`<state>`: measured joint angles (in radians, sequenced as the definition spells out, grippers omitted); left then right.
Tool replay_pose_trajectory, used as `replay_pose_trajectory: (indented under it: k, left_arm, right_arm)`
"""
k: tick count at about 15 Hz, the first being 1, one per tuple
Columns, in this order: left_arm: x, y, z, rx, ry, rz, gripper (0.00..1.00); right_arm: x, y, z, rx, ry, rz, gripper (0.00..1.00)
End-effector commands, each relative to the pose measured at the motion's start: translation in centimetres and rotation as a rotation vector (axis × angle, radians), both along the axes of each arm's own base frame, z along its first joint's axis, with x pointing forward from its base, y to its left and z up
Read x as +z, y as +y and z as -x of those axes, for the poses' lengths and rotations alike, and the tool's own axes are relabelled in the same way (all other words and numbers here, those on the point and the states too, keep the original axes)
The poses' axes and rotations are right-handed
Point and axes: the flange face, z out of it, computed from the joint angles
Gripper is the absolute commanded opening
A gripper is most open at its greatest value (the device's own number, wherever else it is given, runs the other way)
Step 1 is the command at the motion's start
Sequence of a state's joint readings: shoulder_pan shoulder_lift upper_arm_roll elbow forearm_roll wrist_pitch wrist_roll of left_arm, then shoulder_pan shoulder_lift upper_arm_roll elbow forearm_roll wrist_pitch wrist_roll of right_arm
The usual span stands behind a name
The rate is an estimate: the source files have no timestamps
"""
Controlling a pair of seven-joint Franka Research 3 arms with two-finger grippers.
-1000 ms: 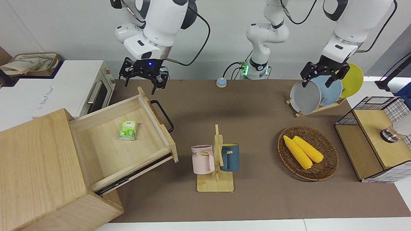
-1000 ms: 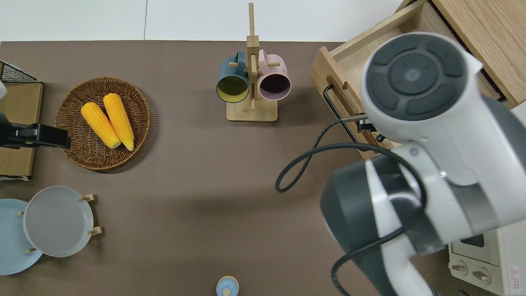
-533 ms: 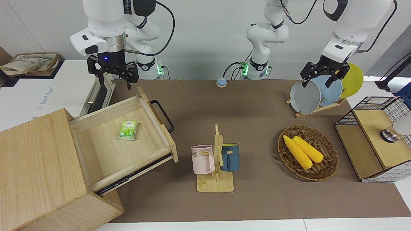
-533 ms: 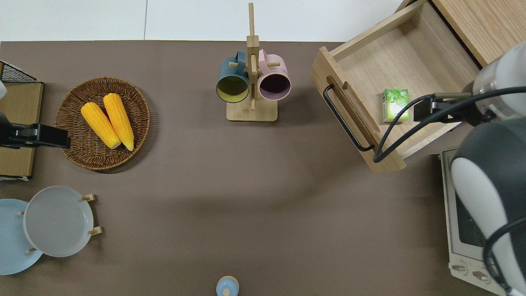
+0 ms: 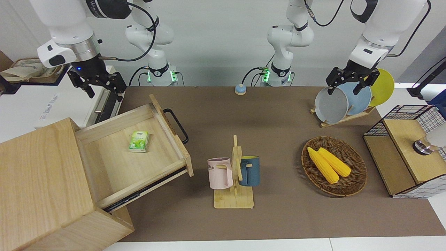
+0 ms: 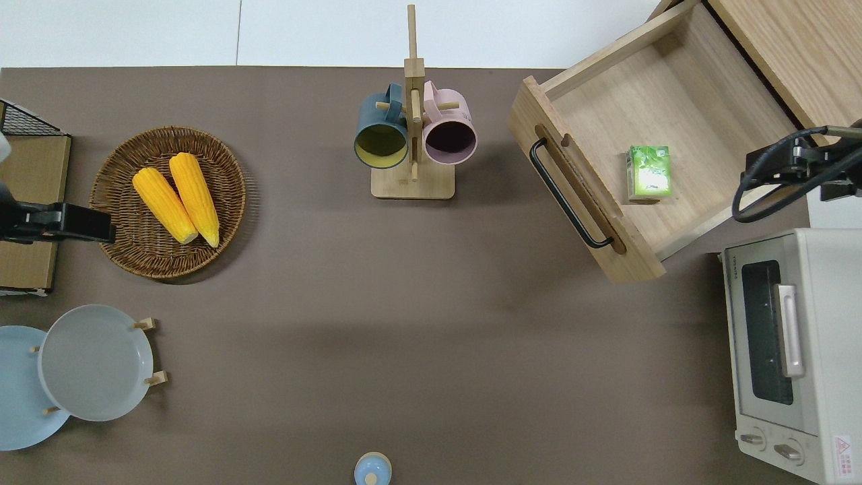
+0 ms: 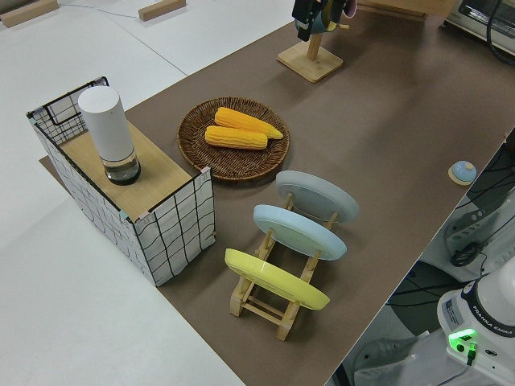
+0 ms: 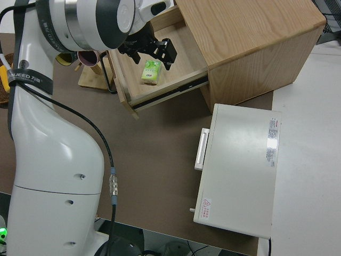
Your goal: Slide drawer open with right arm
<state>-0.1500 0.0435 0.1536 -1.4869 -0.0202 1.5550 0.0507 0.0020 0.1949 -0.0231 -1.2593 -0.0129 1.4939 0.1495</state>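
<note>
So the drawer (image 5: pixel 132 153) is already pulled well out of the big light-wood cabinet (image 5: pixel 38 181) at the right arm's end of the table, with its black bar handle (image 5: pixel 176 125) pointing toward the middle of the table, so to me the sliding part looks done. There's a little green carton (image 5: pixel 139 141) lying flat on the drawer floor, closer to the handle end than to the cabinet. The right gripper (image 5: pixel 98 83) is up in the air and holding nothing, fingers spread apart. In the front view it hangs by the white toaster oven (image 5: pixel 69 96) and well clear of the handle; the overhead shot only catches a bit of that arm at its edge, so I can't say exactly what it's over. My guess is it's lifted off that way to stay out of the drawer's path. The left arm is parked, and its gripper (image 5: pixel 352 81) looks open and empty too. The drawer front sits near the mug rack (image 5: pixel 234 177) but not touching it.
</note>
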Motion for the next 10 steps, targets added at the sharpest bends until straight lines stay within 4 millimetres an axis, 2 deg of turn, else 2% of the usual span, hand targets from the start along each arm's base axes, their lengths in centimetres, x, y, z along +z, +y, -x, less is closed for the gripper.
replay_pose_trajectory:
  k: [1, 10]
  left_arm:
    - [0.2, 0.0, -0.4, -0.008, -0.008, -0.016, 1.00]
    - [0.2, 0.0, -0.4, -0.008, -0.008, -0.016, 1.00]
  right_arm:
    - [-1.8, -2.3, -0.6, 0.070, -0.023, -0.056, 0.985]
    - [-3.9, -1.6, -1.6, 0.140, 0.001, -0.035, 0.985]
